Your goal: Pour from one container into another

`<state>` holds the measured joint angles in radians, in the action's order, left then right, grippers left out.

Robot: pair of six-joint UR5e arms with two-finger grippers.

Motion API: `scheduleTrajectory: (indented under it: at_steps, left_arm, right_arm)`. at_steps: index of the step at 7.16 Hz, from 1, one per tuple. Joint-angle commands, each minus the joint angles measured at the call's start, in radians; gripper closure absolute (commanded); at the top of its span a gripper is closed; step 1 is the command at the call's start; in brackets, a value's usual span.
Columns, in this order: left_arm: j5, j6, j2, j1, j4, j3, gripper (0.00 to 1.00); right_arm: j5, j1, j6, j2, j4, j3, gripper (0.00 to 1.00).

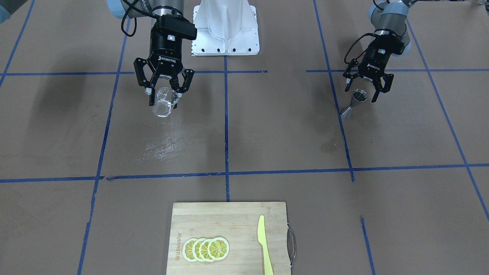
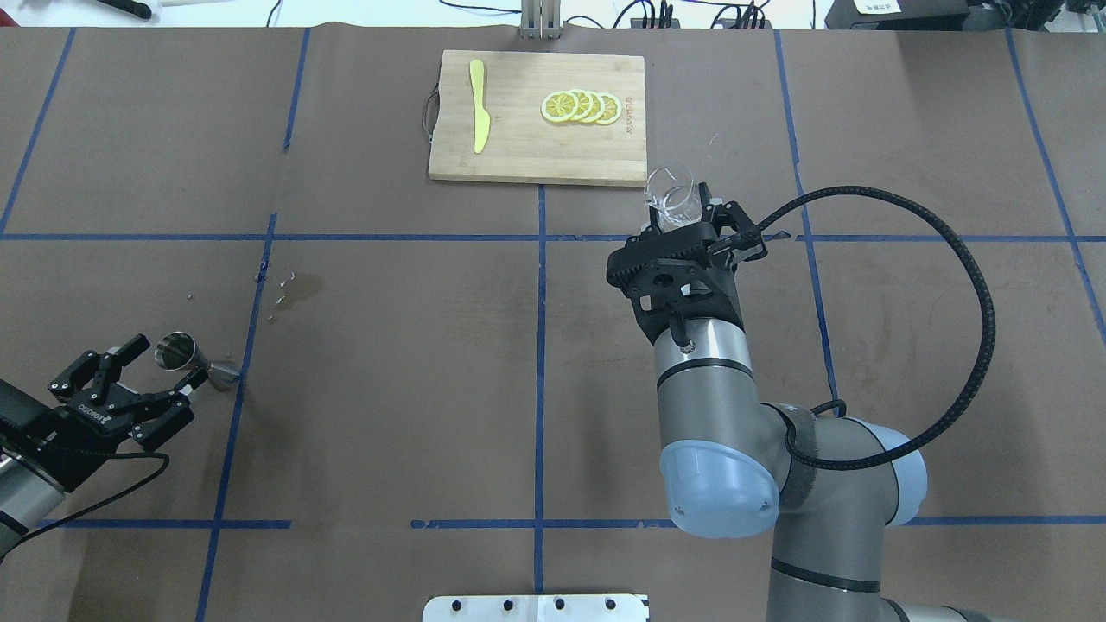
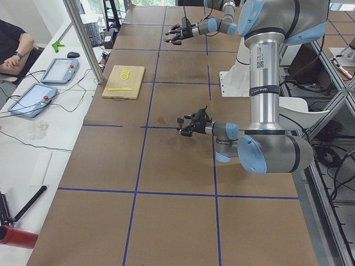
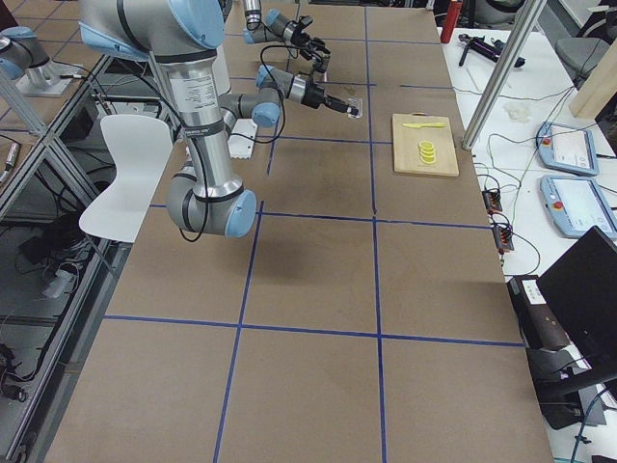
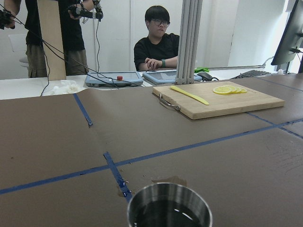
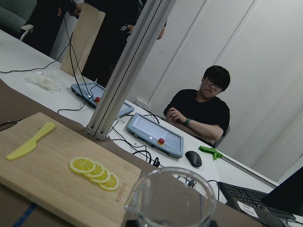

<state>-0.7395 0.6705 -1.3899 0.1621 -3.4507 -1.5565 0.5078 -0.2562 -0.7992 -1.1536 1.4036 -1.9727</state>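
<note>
Liquid (image 5: 165,216) glints in the jigger (image 1: 353,103), standing near the desk's (image 1: 267,133) left edge between the left gripper's (image 1: 362,93) parted fingers. Right gripper (image 1: 163,93) clamps the glass cup (image 1: 163,106), apparently empty, over mid-desk; I'd judge pouring done, set-down left.

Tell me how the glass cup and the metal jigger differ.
The cup is clear glass; the jigger is shiny steel. The cup is a wide straight beaker with a spout; the jigger is narrower and hourglass-shaped. The right gripper is shut on the cup; the left gripper is open around the jigger. Both are small, open-topped vessels.
</note>
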Motion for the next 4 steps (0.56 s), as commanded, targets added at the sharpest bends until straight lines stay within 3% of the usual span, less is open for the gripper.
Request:
scheduleTrajectory:
  at_steps: [1,4]
  left_arm:
    - [0.002,-0.002,0.003,0.002,-0.033,-0.036,0.00]
    - [-0.021,-0.043,0.003,0.046,-0.022,-0.077,0.00]
  right_arm:
    - [-0.002,0.000,0.000,0.000,0.000,-0.002,1.00]
    - [-0.002,0.000,0.000,-0.001,0.000,0.000,1.00]
